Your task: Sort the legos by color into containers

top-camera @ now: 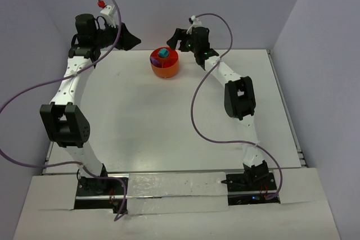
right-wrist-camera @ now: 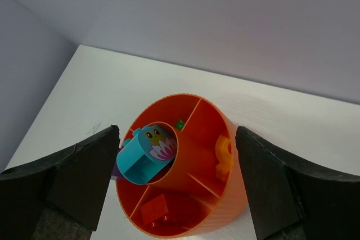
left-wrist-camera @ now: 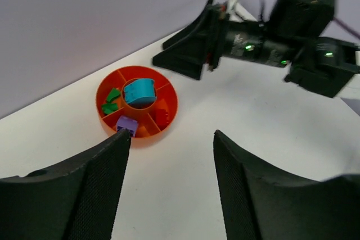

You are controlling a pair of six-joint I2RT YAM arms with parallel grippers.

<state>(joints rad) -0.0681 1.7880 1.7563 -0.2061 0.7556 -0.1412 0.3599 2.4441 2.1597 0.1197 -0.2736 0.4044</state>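
Right wrist view places the right gripper (right-wrist-camera: pixel 175 150) beside the orange tub (right-wrist-camera: pixel 225 209), jaws spread wide and holding nothing; it points nearly level from the tub's right, not centred for a drop. Note the teal lego (right-wrist-camera: pixel 140 158) lying in the central ring, with a red brick (right-wrist-camera: pixel 154 209) and an orange-yellow piece (right-wrist-camera: pixel 223 153) in separate compartments. The left gripper (left-wrist-camera: pixel 171 139), likewise apart and empty, hangs back from the tub, probably to leave its partner room. Green legos (left-wrist-camera: pixel 111 100) and a purple lego (left-wrist-camera: pixel 127 124) occupy neighbouring compartments.
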